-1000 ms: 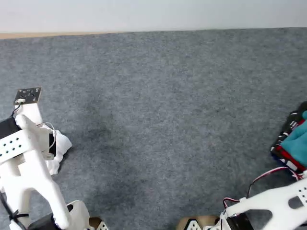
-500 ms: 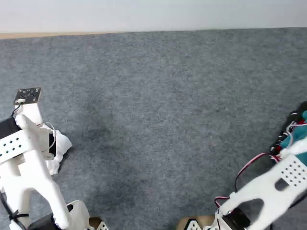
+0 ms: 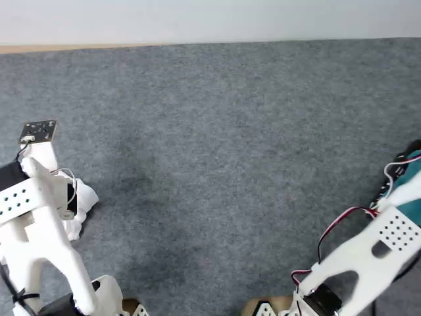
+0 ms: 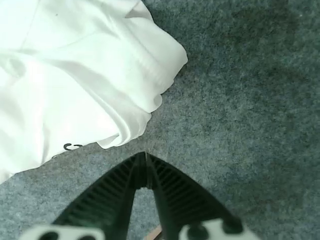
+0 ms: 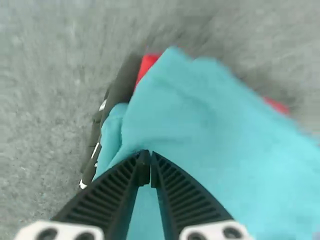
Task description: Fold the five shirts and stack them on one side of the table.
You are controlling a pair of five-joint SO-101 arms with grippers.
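A crumpled white shirt (image 4: 75,75) lies on the grey mat, partly under the left arm (image 3: 39,217) at the table's left edge, where a bit of the white shirt (image 3: 84,197) sticks out. My left gripper (image 4: 145,159) is shut, just off the shirt's hem, with nothing in it. At the right edge sits a pile with a teal shirt (image 5: 215,140) on top of a red shirt (image 5: 147,65) and a black shirt (image 5: 117,95). My right gripper (image 5: 146,156) is shut, its tips over the teal shirt's near edge. The right arm (image 3: 375,250) covers part of the teal shirt (image 3: 412,159).
The grey mat (image 3: 230,131) spreads across the whole middle and back of the table. A pale wall runs behind its far edge. A small black tag (image 3: 38,131) sits on the left arm.
The right arm has swung up from the front edge toward the pile at the right and now covers part of it. The left arm and white shirt have not moved.
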